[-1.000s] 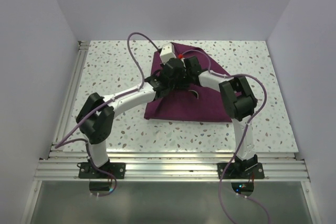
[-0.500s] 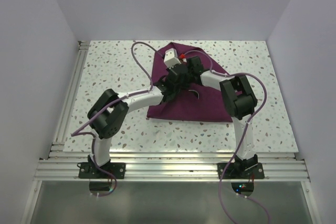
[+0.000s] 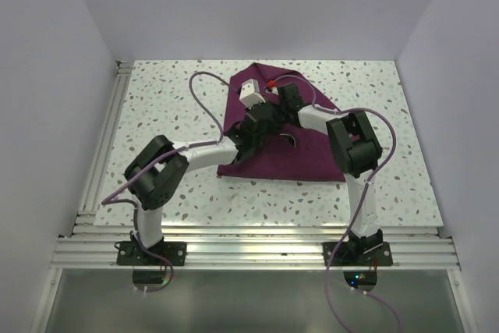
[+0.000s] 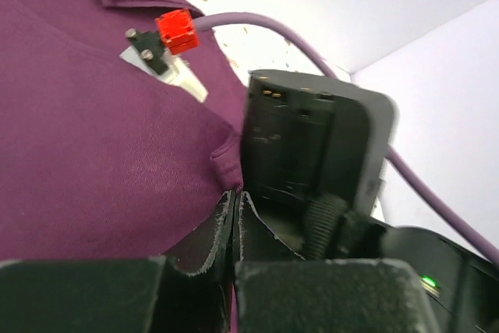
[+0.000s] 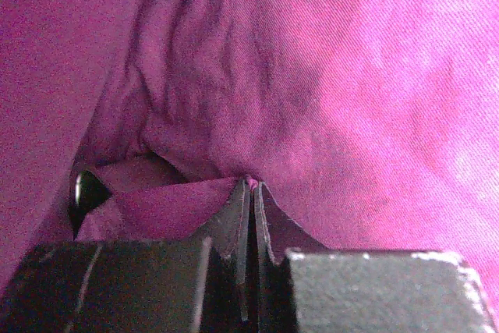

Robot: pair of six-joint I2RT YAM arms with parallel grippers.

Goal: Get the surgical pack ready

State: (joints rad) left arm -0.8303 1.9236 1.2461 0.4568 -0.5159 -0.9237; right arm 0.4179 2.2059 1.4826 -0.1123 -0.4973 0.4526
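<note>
Left tool [image 4: 235, 199] and right tool [image 5: 251, 189] pinch surgical pack [image 3: 310, 158], covering its middle.

We log a white speckled bench [image 3: 156, 99]. Directly on it lies the plum surgical pack [image 3: 296, 163], rumpled, toward the far middle, apart from both side edges.

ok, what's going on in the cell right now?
Both arms are working the surgical pack, a plum drape lying rumpled on the table. The left arm and right arm meet over its middle, each with its jaws shut on a pinch of the fabric. The drape is not a neat bundle yet.
</note>
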